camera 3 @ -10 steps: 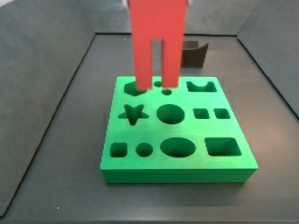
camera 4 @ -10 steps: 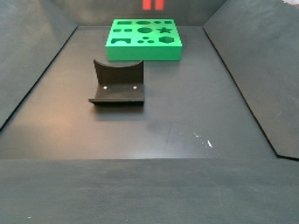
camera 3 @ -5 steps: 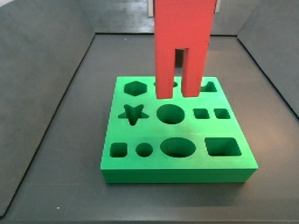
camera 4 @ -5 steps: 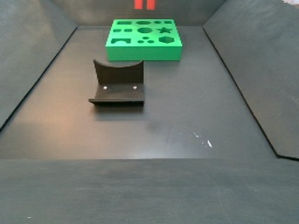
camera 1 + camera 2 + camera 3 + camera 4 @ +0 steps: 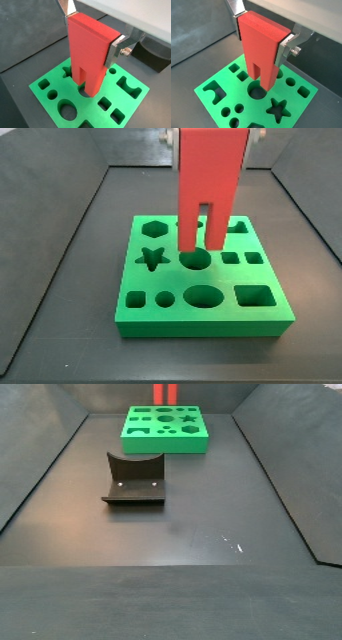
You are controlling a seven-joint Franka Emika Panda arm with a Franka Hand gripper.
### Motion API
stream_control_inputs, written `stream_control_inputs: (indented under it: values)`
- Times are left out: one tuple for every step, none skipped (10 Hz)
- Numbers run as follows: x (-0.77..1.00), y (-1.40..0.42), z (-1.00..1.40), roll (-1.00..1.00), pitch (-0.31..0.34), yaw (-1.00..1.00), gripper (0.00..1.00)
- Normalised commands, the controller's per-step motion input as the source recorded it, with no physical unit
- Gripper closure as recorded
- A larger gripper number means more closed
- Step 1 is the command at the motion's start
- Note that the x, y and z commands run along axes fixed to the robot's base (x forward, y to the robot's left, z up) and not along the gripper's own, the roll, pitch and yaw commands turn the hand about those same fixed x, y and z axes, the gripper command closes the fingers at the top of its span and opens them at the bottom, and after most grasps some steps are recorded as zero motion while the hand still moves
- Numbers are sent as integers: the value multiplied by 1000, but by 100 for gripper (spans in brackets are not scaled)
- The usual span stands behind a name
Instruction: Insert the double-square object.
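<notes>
I see the dark counter (image 5: 174, 574) filling most of a side view, walled in grey on its sides. On it, at the far end in that view, lies the green board (image 5: 166, 429), a flat block cut with shaped holes; in a side view I make out a hexagon, a star, round holes, an oval and several squares on its top face (image 5: 201, 278).

Above the board hangs the double-square object (image 5: 211, 183), bright red, upright, its solid slab at the top and its two square legs pointing down. In a side view the leg ends sit over the middle of the board, close by the round hole and the small square holes (I cannot tell whether they touch the surface). Both wrist views show the legs ending just above the board, near a round hole (image 5: 258, 90).

The fixture (image 5: 134, 479) stands on the counter well apart from the board, nearer the camera in that side view.

The tool (image 5: 264, 35) is clamped on the red slab's upper end; its silver fingers (image 5: 116, 49) press against opposite faces of the piece in both wrist views.
</notes>
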Motion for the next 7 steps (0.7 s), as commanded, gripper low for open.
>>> stream_control_inputs:
  values:
    - [1000,-103,-351,241,166,0,100]
    - [940,-169,-197,134,129,-9,100]
    - [220,0,0,-43,0,-86,100]
    - [0,0,0,0,-9,0,100]
    - [17,0,0,0,0,0,100]
    - [654,0,0,0,0,0,100]
    - [1000,-9,-20,60,0,0,100]
